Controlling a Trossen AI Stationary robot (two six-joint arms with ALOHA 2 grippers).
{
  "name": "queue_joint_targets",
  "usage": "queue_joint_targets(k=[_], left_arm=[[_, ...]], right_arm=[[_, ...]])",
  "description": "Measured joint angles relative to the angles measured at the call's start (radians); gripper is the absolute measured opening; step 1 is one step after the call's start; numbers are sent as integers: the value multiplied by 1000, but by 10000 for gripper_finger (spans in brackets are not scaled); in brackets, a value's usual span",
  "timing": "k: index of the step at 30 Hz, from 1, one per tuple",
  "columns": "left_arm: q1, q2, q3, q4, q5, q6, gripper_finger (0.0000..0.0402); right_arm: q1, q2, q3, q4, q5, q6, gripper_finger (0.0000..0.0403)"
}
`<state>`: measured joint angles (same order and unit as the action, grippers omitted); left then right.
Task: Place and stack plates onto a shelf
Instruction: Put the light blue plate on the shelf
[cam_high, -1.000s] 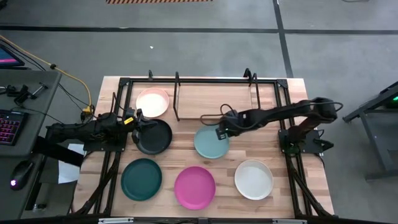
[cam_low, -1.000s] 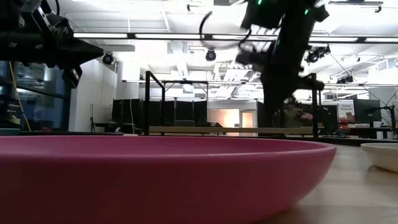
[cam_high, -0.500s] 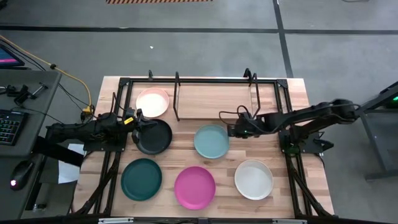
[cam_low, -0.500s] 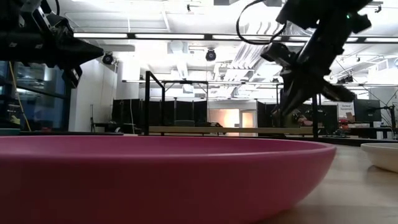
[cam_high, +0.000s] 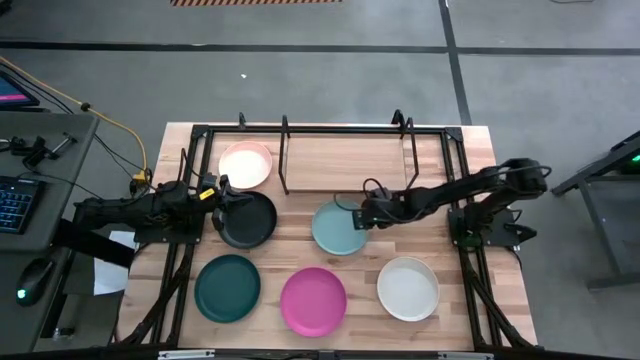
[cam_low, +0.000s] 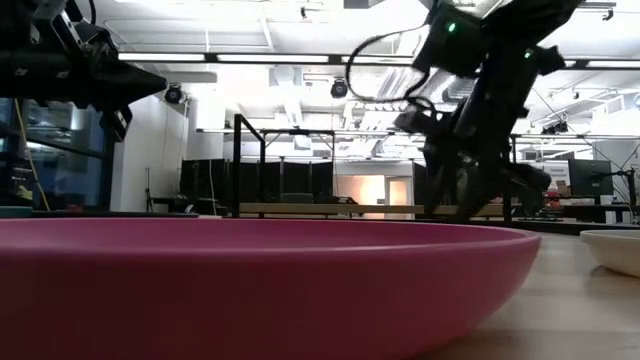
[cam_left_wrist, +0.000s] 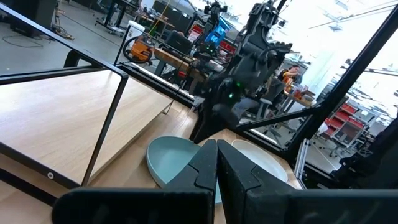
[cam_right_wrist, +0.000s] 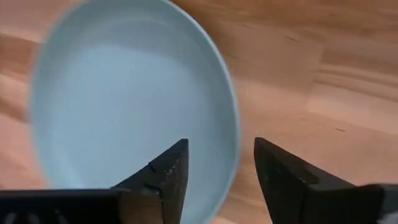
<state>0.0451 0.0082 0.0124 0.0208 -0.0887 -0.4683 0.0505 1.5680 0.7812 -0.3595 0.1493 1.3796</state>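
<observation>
Right gripper (cam_right_wrist: 217, 165) partly open astride the right rim of the round shallow light blue plate (cam_right_wrist: 124, 106) lying flat mid-table before the shelf; judged rigid, light, slick; rim best pinched; left gripper (cam_left_wrist: 216, 168) closed, waiting.

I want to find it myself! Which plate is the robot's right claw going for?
Find the wooden shelf at the table's back. Just in front sits the light blue plate, with the right gripper open over its rim. It's the only pale blue plate, between black and white.
</observation>
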Motion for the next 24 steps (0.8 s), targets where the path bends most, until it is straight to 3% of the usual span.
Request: queue_joint_targets(k=[7,14,18,24], left_arm=[[0,0,0,0,0,0,1],[0,0,0,0,0,0,1],[0,0,0,0,0,0,1],[0,0,0,0,0,0,1]], right_arm=[[0,96,39,-3,19,33,143],[0,92,45,-11,3,27,14],[-6,26,45,-23,-5,50,7],[2,-153,30,-176,139,165,1]])
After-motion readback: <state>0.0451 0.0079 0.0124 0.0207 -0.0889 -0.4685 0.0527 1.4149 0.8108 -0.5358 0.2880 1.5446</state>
